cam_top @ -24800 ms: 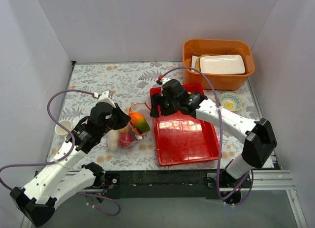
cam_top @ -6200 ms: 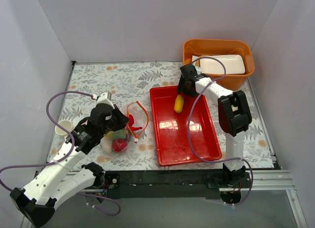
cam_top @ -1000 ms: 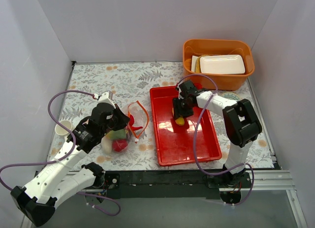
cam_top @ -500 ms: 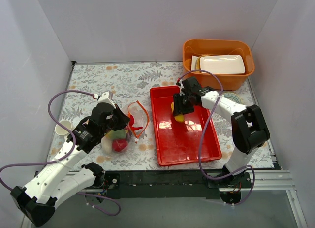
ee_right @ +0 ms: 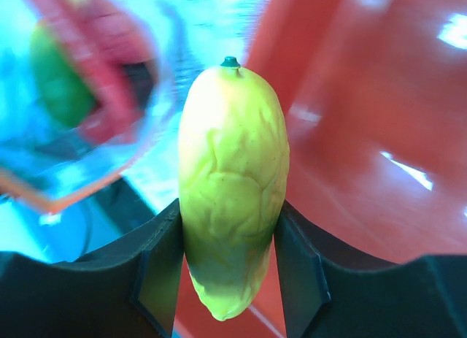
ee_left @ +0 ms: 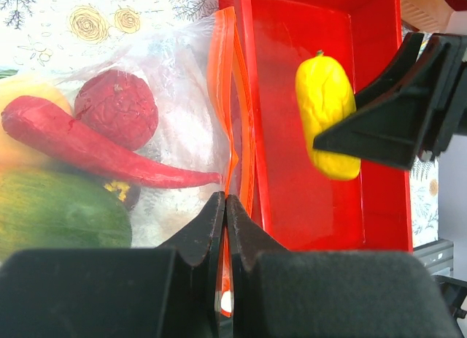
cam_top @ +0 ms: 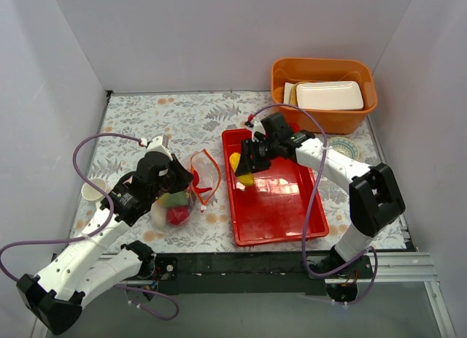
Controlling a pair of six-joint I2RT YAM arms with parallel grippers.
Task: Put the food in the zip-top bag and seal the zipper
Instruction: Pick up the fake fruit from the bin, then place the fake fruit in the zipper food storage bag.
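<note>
The clear zip-top bag (cam_top: 175, 204) lies left of the red tray (cam_top: 292, 214), its mouth facing the tray. Inside it are a red chili (ee_left: 95, 152), a dark red ball (ee_left: 117, 108) and a green piece (ee_left: 58, 214). My left gripper (ee_left: 225, 201) is shut on the middle of the orange-red zipper's left side and holds the mouth up. Over the tray's left rim, my right gripper (cam_top: 245, 167) is shut on a yellow oblong food (ee_right: 232, 185), lifted clear of the tray floor. The same yellow food (ee_left: 326, 112) hangs just right of the bag's mouth.
An orange tub (cam_top: 325, 120) at the back right holds a white foam tray (cam_top: 328, 95). A small patterned bowl (cam_top: 344, 144) sits right of the red tray, partly behind my right arm. A paper cup (cam_top: 93, 189) stands at the far left.
My right gripper has lifted the yellow food off the tray floor and carried it left, to the tray's left rim near the bag's mouth. The left gripper and bag have stayed put.
</note>
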